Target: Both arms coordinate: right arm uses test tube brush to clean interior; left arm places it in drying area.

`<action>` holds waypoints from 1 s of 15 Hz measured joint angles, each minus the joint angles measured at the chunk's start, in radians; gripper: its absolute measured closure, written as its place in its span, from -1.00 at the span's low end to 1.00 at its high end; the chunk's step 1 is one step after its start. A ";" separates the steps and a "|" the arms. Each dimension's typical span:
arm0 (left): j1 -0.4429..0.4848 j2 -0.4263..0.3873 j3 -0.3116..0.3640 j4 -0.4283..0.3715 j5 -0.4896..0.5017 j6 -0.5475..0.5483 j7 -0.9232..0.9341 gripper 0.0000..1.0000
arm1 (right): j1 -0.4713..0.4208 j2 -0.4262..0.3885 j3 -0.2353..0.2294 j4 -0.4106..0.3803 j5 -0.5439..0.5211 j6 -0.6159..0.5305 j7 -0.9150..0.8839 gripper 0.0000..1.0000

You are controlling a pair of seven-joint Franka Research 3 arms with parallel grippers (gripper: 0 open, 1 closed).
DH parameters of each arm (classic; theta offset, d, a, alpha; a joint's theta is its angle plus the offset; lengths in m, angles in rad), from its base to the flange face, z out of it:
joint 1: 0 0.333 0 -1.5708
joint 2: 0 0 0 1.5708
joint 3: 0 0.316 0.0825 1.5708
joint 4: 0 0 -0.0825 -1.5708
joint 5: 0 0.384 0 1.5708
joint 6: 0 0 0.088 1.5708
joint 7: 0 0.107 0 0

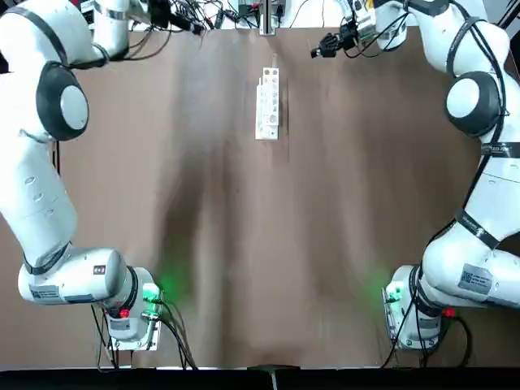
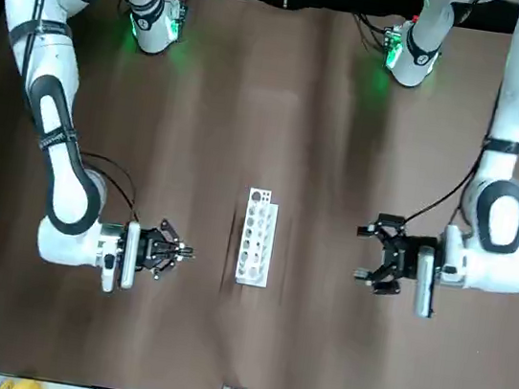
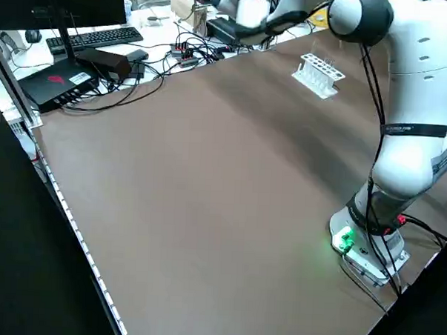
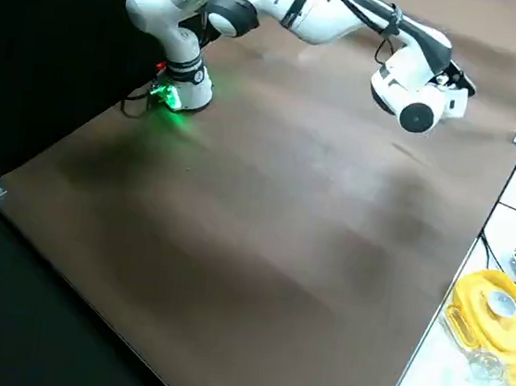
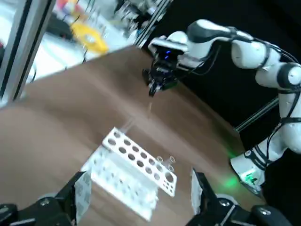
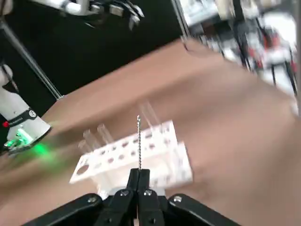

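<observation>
The thin brush (image 6: pixel 139 141) is pinched in the right claw (image 6: pixel 139 172), pointing out past its tips. The white rack (image 6: pixel 127 153) is set on the desk (image 6: pixel 225 117), between both claws. The left claw (image 5: pixel 141 195) is held wide and empty beside the rack; tubes must be reached from there.

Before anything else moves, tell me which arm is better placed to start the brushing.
Right, I judge: its gripper already pinches the brush, while the left gripper waits open and empty near the rack.
</observation>
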 joint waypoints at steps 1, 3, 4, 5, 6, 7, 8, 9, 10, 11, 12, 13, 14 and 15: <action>-0.005 0.029 -0.001 0.000 -0.051 0.000 0.108 -0.99 | -0.015 -0.002 0.000 0.001 -0.061 -0.014 0.115 0.96; -0.025 0.082 -0.003 0.001 -0.121 0.005 0.304 -0.99 | -0.026 -0.008 0.000 0.003 -0.175 -0.033 0.315 0.96; -0.042 0.107 -0.003 0.001 -0.149 0.025 0.389 -0.99 | -0.025 -0.012 0.001 0.004 -0.217 -0.033 0.391 0.96; -0.062 0.131 -0.004 0.002 -0.179 0.050 0.468 -0.99 | -0.021 -0.016 0.003 0.004 -0.249 -0.033 0.463 0.96; -0.082 0.154 -0.005 0.005 -0.211 0.069 0.542 -0.99 | -0.016 -0.021 0.003 0.004 -0.274 -0.033 0.536 0.96; -0.100 0.177 -0.005 0.014 -0.245 0.080 0.611 -0.99 | -0.010 -0.026 0.003 0.004 -0.302 -0.033 0.613 0.96; -0.119 0.202 -0.006 0.030 -0.279 0.086 0.673 -0.99 | -0.003 -0.030 0.003 0.004 -0.336 -0.033 0.699 0.96; -0.135 0.227 -0.006 0.050 -0.310 0.088 0.726 -0.99 | 0.002 -0.032 0.003 0.004 -0.370 -0.032 0.792 0.95; -0.149 0.250 -0.006 0.069 -0.337 0.089 0.767 -0.99 | 0.007 -0.032 0.003 0.004 -0.391 -0.028 0.883 0.95; -0.163 0.271 -0.006 0.086 -0.365 0.090 0.798 -0.99 | 0.012 -0.032 0.002 0.003 -0.404 -0.018 0.965 0.94; -0.177 0.292 -0.006 0.104 -0.391 0.102 0.818 -0.99 | 0.015 -0.032 0.002 0.003 -0.419 -0.005 1.026 0.93; -0.195 0.314 -0.005 0.122 -0.408 0.123 0.827 -0.99 | 0.018 -0.033 0.002 0.002 -0.443 0.013 1.071 0.93; -0.232 0.365 -0.005 0.157 -0.424 0.157 0.829 -0.99 | 0.028 -0.032 0.002 -0.002 -0.482 0.072 1.180 0.96; -0.248 0.388 -0.005 0.172 -0.437 0.166 0.831 -0.99 | 0.036 -0.032 0.001 -0.005 -0.501 0.105 1.250 0.96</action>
